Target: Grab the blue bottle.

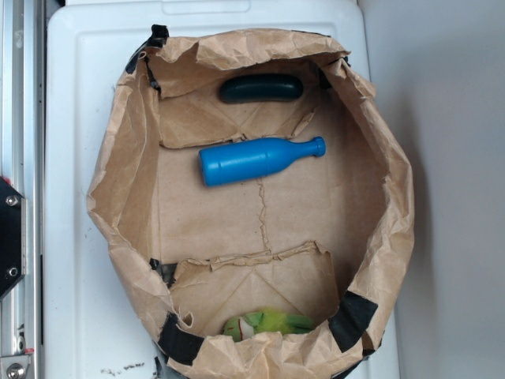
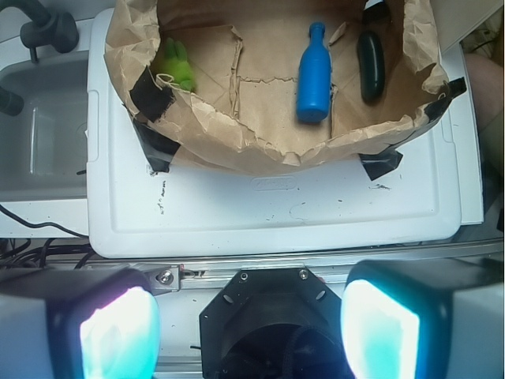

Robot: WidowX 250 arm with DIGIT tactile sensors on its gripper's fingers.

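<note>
The blue bottle [image 1: 254, 160] lies on its side in the middle of an open brown paper bag [image 1: 126, 189], neck pointing right. From the wrist view the blue bottle [image 2: 312, 75] shows far ahead inside the paper bag [image 2: 237, 146], neck pointing away. My gripper [image 2: 251, 328] is open, its two pale glowing fingertips [image 2: 118, 332] wide apart at the bottom edge. Nothing is between them. It hovers well short of the bag, over the black robot base. The gripper does not show in the exterior view.
A dark green oblong object [image 1: 261, 88] lies at the bag's back, just beyond the bottle. A green plush toy [image 1: 264, 324] sits at the bag's near end. The bag rests on a white plastic lid [image 2: 276, 213]. A grey sink [image 2: 43, 126] is at the left.
</note>
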